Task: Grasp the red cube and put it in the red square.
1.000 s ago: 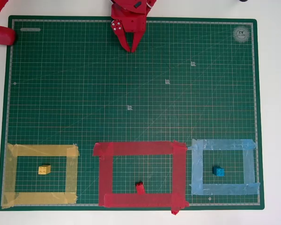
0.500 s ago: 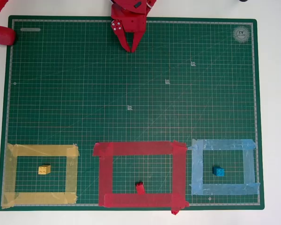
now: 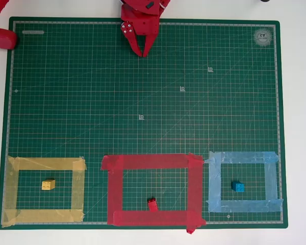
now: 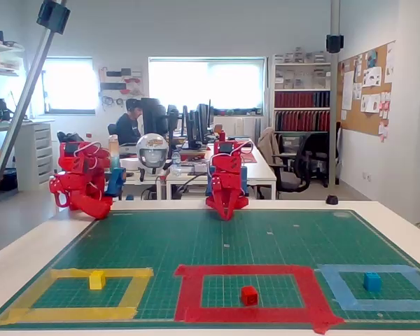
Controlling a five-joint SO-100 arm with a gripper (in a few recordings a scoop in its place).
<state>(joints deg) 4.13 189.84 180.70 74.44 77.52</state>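
Observation:
The red cube (image 3: 152,204) (image 4: 249,295) rests on the green mat inside the red square (image 3: 195,189) (image 4: 190,293), close to the frame's near strip. My red gripper (image 3: 143,52) (image 4: 226,215) hangs at the far edge of the mat, pointing down, far from the cube. Its fingers meet at the tips and hold nothing.
A yellow cube (image 3: 48,185) (image 4: 96,280) lies inside the yellow tape frame (image 3: 77,190). A blue cube (image 3: 238,187) (image 4: 372,281) lies inside the light-blue tape frame (image 3: 271,179). The green cutting mat (image 3: 143,102) spreads bare between gripper and frames.

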